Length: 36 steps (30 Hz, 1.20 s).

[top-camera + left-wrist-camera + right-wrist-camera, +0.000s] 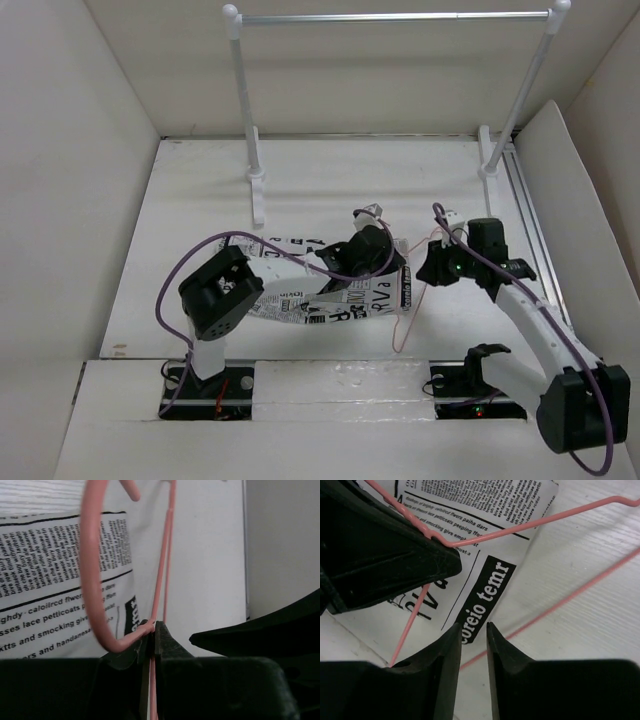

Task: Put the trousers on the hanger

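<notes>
The trousers [330, 300], white with black newspaper print, lie crumpled flat on the table; they also show in the left wrist view [45, 580] and the right wrist view [485, 500]. The thin pink hanger [412, 312] lies at their right end. My left gripper [385, 262] is shut on the hanger's neck [152, 625], just below its curved hook [89, 570]. My right gripper [425, 268] is a little open and empty [473, 627], hovering over the trousers' edge and a hanger rod [545, 517], close beside the left gripper's fingers [380, 555].
A white-posted rack with a silver crossbar [390, 17] stands at the back of the table, with its feet [257, 175] behind the trousers. White walls enclose the table on the left, back and right. A purple cable [200, 250] loops off the left arm.
</notes>
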### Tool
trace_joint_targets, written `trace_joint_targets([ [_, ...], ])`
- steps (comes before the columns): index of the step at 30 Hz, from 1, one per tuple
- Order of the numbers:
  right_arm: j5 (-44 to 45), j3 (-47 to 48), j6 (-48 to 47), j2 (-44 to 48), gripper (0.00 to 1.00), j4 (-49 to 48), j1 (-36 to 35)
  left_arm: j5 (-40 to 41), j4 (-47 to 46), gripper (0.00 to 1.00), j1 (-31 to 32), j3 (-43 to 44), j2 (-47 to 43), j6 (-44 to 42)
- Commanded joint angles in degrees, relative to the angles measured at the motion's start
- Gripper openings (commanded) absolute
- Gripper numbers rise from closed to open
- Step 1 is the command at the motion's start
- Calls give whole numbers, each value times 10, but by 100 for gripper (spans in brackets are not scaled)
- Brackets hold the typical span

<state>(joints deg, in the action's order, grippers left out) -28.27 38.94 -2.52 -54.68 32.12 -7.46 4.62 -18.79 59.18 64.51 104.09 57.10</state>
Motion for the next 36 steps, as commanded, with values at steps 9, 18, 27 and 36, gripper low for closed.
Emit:
trace_joint_targets([
  [9, 3, -80, 80, -170, 61, -316, -2, 109, -33, 0, 11, -4, 46, 11],
  [18, -49, -147, 163, -247, 21, -461, -35, 153, -8, 0, 11, 4, 40, -22],
  [27, -35, -70, 136, -63, 0, -256, 49, 181, 9, 0, -20, -61, -11, -67],
  [36, -53, -38, 46, -24, 0, -132, 171, 212, 29, 0, -69, -156, -118, -103],
])
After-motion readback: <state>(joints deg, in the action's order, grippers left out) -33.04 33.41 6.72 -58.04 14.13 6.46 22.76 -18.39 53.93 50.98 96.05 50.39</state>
